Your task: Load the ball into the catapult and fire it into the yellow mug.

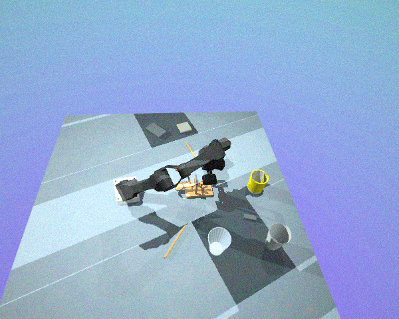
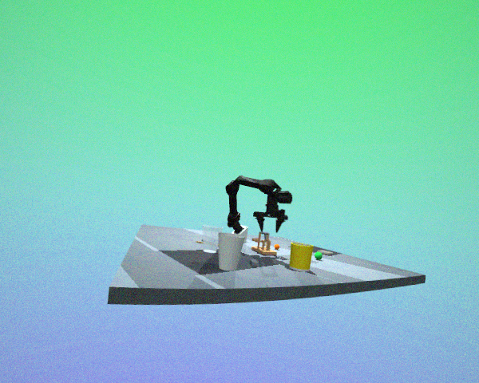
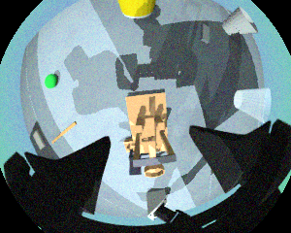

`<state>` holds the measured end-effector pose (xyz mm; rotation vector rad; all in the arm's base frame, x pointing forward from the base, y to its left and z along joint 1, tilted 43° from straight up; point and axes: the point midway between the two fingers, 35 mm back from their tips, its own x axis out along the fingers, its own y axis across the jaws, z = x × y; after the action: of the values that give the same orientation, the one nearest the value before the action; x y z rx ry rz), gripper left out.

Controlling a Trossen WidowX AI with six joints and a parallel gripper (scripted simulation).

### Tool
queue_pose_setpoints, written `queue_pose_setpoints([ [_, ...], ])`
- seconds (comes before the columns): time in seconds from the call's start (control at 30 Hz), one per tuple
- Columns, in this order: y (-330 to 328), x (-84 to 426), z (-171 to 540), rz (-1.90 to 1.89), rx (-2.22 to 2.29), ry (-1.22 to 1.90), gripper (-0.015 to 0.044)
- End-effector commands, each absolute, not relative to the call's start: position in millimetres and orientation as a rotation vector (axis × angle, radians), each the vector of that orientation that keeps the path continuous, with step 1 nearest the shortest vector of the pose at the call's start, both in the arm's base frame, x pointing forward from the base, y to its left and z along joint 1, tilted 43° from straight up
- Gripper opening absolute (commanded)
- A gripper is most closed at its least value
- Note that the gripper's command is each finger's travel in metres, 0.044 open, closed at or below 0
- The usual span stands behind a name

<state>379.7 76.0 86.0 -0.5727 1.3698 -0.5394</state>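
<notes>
Above the catapult (image 1: 208,193) (image 2: 265,250) (image 3: 146,126), with my gripper (image 1: 209,179) (image 2: 269,230) (image 3: 149,135) released and empty, I should rise straight, clearing its frame before reaching for a ball.

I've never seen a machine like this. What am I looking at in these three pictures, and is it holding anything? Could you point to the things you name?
The black jointed machine is a robot arm (image 1: 161,180) (image 2: 254,181). Its two-fingered hand (image 1: 209,178) (image 2: 269,230) (image 3: 149,135) is open, holding nothing, above a small wooden catapult (image 1: 199,195) (image 2: 264,250) (image 3: 147,115).

The first picture looks down from above; the second looks across the table from outside. The third comes from the arm's wrist, so the dark fingers frame it.

Around the catapult are a yellow mug (image 1: 256,185) (image 2: 300,256) (image 3: 137,9), a pale grey cup (image 1: 275,240) (image 2: 228,252) (image 3: 239,23), a clear ribbed cup (image 1: 219,240) (image 3: 254,103), a green ball (image 2: 318,255) (image 3: 50,81) and an orange ball (image 2: 276,246).
</notes>
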Motion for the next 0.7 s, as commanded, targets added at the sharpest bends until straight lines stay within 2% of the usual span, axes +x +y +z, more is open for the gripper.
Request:
queue_pose_setpoints([
  [0.0, 53, 380, 67, -0.553, -0.580, 1.382, 0.0440],
  [0.67, 37, 384, 48, -0.554, -0.580, 1.381, 0.0440],
])
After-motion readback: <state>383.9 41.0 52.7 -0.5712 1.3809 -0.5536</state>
